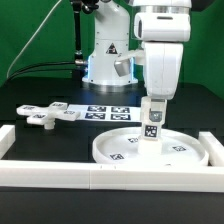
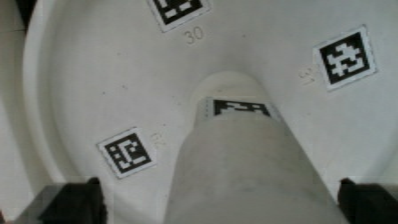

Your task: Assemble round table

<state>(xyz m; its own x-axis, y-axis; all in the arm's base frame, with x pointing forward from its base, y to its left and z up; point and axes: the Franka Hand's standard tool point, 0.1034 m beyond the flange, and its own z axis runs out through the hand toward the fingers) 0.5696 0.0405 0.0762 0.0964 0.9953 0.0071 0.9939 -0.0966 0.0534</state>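
The round disc (image 1: 175, 152) lies rim-up at the table's front, on the exterior view's right. The short post (image 1: 151, 130) stands upright at its middle, a tag facing out. My gripper (image 1: 153, 116) hangs straight down over the post, a finger on either side of its upper part. In the wrist view the post (image 2: 240, 150) runs down to the disc (image 2: 71, 90). The dark fingertips (image 2: 75, 203) stand a little off its sides, with white disc showing in the gap, so the gripper is open. The cross-shaped foot (image 1: 45, 115) stands raised on its peg on the exterior view's left.
The marker board (image 1: 105, 110) lies behind the disc. A white border rail (image 1: 100, 176) runs along the front and another (image 1: 12, 133) along the left. The arm's base (image 1: 105, 60) stands at the back.
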